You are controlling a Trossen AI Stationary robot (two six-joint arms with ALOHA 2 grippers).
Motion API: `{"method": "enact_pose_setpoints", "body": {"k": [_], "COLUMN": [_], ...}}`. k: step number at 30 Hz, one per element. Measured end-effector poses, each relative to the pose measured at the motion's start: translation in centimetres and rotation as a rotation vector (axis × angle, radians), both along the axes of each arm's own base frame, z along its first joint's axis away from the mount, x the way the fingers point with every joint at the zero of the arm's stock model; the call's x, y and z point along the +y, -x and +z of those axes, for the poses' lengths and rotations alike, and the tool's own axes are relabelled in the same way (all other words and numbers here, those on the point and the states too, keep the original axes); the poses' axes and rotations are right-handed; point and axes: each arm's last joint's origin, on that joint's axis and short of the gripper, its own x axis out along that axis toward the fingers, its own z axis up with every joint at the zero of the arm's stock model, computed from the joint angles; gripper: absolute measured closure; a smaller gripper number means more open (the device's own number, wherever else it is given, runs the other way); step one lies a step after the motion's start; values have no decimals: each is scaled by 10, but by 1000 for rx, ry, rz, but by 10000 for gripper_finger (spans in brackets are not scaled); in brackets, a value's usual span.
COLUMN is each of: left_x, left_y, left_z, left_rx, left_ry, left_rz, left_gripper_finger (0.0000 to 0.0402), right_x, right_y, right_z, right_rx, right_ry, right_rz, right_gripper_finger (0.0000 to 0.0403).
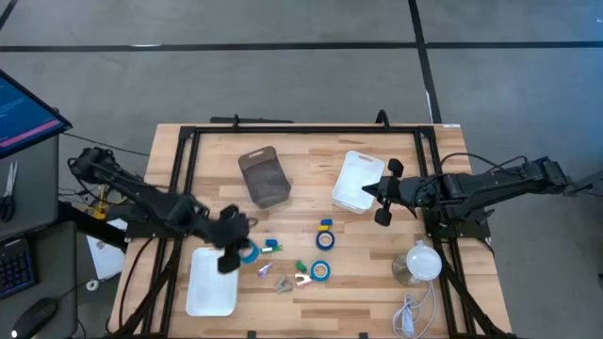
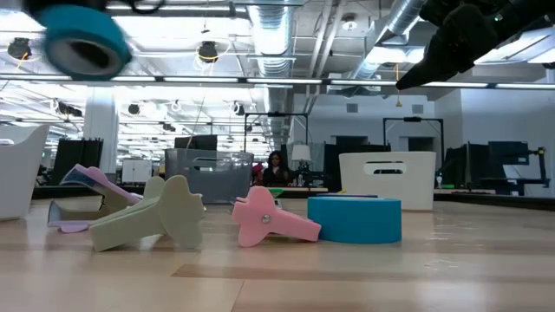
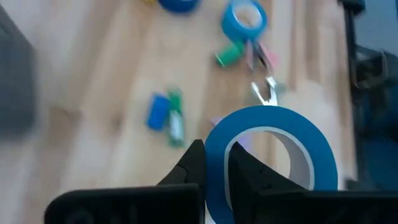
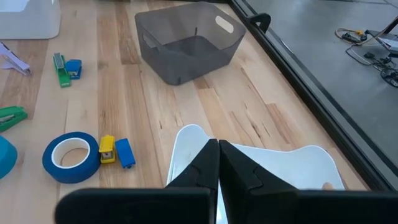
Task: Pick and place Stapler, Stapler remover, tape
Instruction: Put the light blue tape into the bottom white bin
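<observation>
My left gripper [image 1: 233,247] hangs above the table's near left part, by the white tray [image 1: 211,282], and is shut on a blue tape roll [image 1: 248,252]. The low view shows that roll [image 2: 83,40] high above the table. Two more blue rolls [image 1: 324,239] [image 1: 320,271] lie flat on the wood. Among them are small staplers, one yellow, two blue and two green. Staple removers [image 2: 147,217] [image 2: 269,217] lie near the front edge. My right gripper [image 4: 217,163] is shut and raised over the right white bin [image 4: 292,165]. My left gripper holds the blue tape roll by its ring wall [image 3: 214,140]. One finger [image 3: 249,171] is inside the ring and the other finger [image 3: 189,165] is outside. The roll is lifted clear of the table and stands on edge in the hold.
A grey bin [image 1: 264,176] stands at the far middle and a white bin [image 1: 358,181] to its right. A clear round object with a white cable [image 1: 419,263] sits near the right front corner. A black frame [image 1: 184,141] borders the table.
</observation>
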Motion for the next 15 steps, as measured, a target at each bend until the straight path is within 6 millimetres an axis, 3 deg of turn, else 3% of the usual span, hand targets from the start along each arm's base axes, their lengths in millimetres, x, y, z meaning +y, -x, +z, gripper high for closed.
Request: {"method": "enact_pose_setpoints", "body": {"k": [11, 15], "left_x": [-38, -45], "left_y": [32, 39], "left_z": [-21, -29], "left_rx": [257, 325], "left_ry": [156, 127], "left_rz": [194, 231], "left_gripper_finger": [385, 385], "right_x": [0, 0], "right_y": [0, 0], "right_z": [0, 0], "right_rx": [-2, -2], "right_ry": [0, 0], "right_rz": [0, 0], "right_gripper_finger": [403, 403]}}
